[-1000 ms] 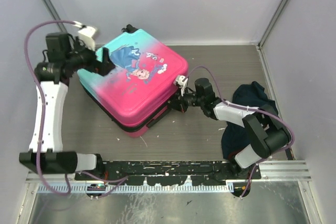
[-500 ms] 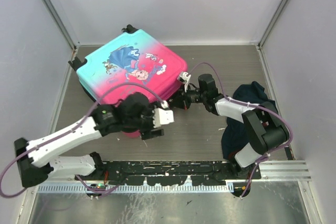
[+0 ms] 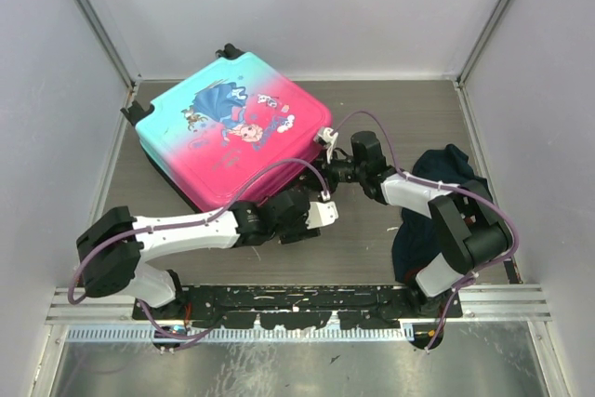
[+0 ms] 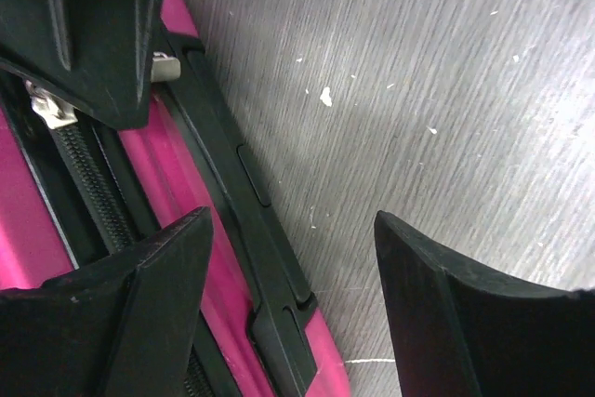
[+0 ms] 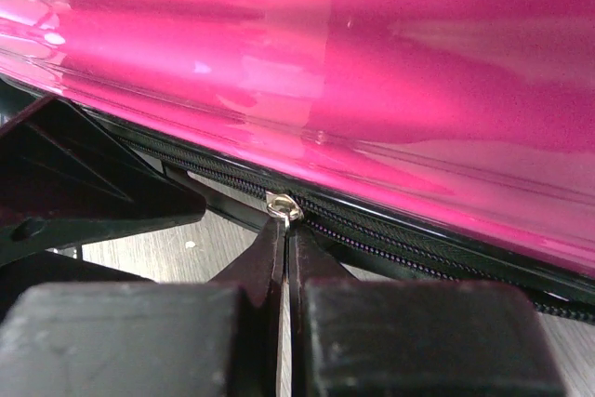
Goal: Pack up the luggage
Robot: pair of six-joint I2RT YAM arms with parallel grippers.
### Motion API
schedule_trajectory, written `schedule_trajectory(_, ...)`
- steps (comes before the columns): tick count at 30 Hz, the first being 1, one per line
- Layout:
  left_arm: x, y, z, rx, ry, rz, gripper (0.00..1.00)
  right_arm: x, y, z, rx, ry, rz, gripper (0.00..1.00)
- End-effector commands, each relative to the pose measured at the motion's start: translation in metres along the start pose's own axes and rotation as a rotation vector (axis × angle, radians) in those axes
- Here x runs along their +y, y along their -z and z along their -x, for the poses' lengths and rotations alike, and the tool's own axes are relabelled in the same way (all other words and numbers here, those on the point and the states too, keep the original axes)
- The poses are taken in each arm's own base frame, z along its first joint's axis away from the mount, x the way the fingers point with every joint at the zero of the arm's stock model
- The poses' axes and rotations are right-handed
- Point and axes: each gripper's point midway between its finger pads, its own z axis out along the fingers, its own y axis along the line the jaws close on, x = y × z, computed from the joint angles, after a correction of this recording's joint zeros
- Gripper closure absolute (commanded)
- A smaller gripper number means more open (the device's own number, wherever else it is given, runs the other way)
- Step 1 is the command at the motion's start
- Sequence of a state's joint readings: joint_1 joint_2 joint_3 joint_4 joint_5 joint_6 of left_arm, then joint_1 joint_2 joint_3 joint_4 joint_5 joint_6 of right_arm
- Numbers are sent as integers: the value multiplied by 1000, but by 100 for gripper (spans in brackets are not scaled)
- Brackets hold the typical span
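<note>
Pink fading to turquoise, the luggage lay shut and flat on the grey wood-grain table, its cartoon print facing up. The turquoise end with a black wheel pointed away from the arm bases.

The left arm lay low along the luggage's near side. The left gripper sat at the near right corner of the luggage with its jaws spread wide. One of its fingers hung over the pink rim and the black zipper band. The other hung over bare table just beside the luggage. Nothing lay between them but the black trim of the luggage edge and the tabletop. I could not tell whether either finger touched the shell.

The right gripper reached the luggage's right edge, just beyond the left gripper. Its jaws were pressed together, pinching the tab of the zipper pull. The small metal slider showed just past the fingertips. It sat on the dark zipper track, which ran under the glossy pink shell.

Right of the luggage and well apart from it, a dark navy cloth heap lay on the table, partly under the right arm.
</note>
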State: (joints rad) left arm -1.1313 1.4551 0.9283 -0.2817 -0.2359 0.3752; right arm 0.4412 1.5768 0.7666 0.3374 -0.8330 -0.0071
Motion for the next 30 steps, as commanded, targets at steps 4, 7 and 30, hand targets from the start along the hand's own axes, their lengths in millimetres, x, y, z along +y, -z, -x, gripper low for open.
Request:
schedule_trajectory(4, 23, -14, -25, 37, 36, 211, 29, -7, 6, 37, -101, 70, -49, 99)
schedule_trajectory(7, 15, -22, -48, 94, 42, 198, 31, -8, 7, 38, -106, 76, -54, 99)
schedule_trajectory(30, 10, 1, -141, 302, -73, -8, 100, -90, 84, 25, -21, 171, -249, 99)
